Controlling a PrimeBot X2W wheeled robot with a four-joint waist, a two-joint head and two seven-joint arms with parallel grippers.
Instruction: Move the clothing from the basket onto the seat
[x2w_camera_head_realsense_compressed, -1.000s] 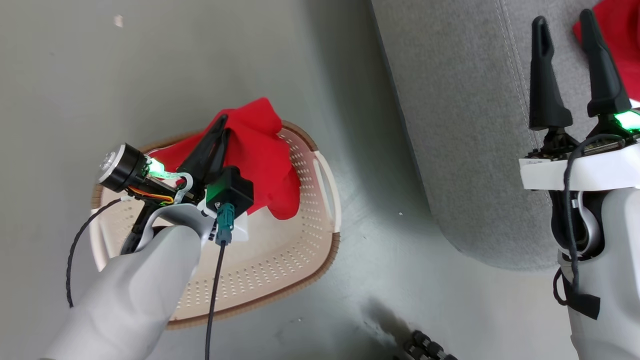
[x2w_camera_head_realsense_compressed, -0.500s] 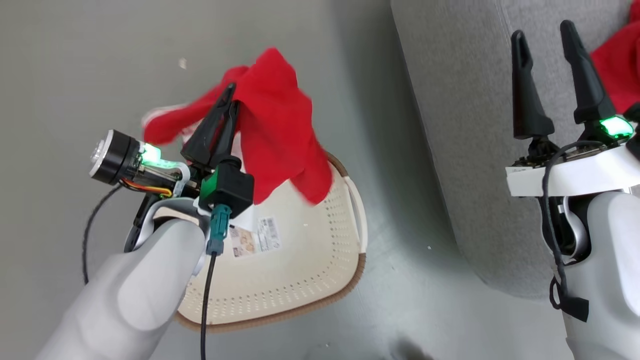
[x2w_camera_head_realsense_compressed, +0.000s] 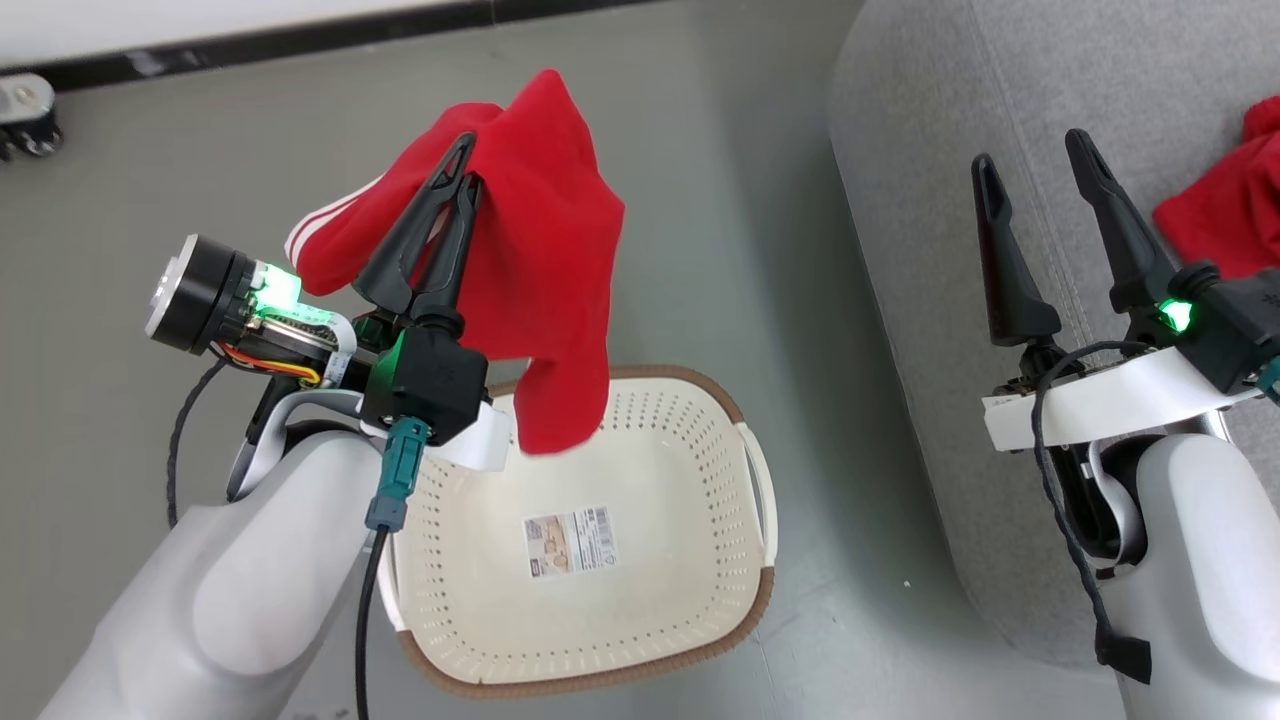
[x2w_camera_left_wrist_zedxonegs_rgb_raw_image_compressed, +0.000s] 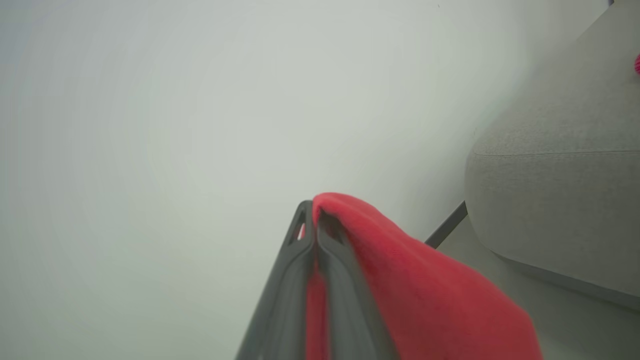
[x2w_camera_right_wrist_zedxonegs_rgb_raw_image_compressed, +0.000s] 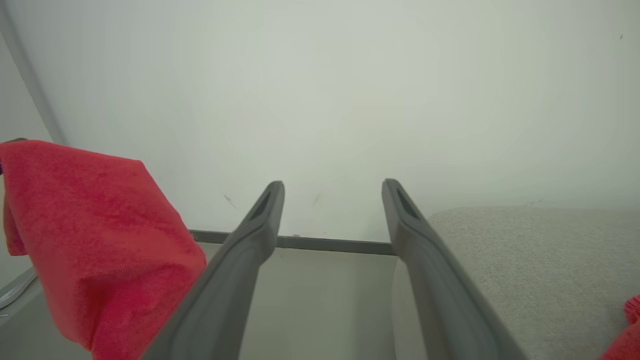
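Note:
My left gripper (x2w_camera_head_realsense_compressed: 466, 160) is shut on a piece of red clothing (x2w_camera_head_realsense_compressed: 540, 270) with white stripes, which hangs from the fingertips above the far edge of the cream basket (x2w_camera_head_realsense_compressed: 740, 610). The left wrist view has the same garment (x2w_camera_left_wrist_zedxonegs_rgb_raw_image_compressed: 425, 290) draped over the closed fingers (x2w_camera_left_wrist_zedxonegs_rgb_raw_image_compressed: 300, 270). Only a paper label lies inside the basket. A second red garment (x2w_camera_head_realsense_compressed: 1215, 215) lies on the grey seat (x2w_camera_head_realsense_compressed: 920, 200) at the right. My right gripper (x2w_camera_head_realsense_compressed: 1030, 160) stands open over the seat with nothing between its fingers. In the right wrist view the held garment (x2w_camera_right_wrist_zedxonegs_rgb_raw_image_compressed: 100, 240) hangs to the left of the open gripper (x2w_camera_right_wrist_zedxonegs_rgb_raw_image_compressed: 332, 187).
The grey floor (x2w_camera_head_realsense_compressed: 700, 150) lies between basket and seat. A pale wall with a dark baseboard (x2w_camera_head_realsense_compressed: 300, 40) runs along the far side. A small dark fitting (x2w_camera_head_realsense_compressed: 25, 115) sits on the floor at the far left.
The left gripper has lifted the red garment out of the basket and holds it higher. The head camera has shifted, bringing the baseboard and the whole basket into view.

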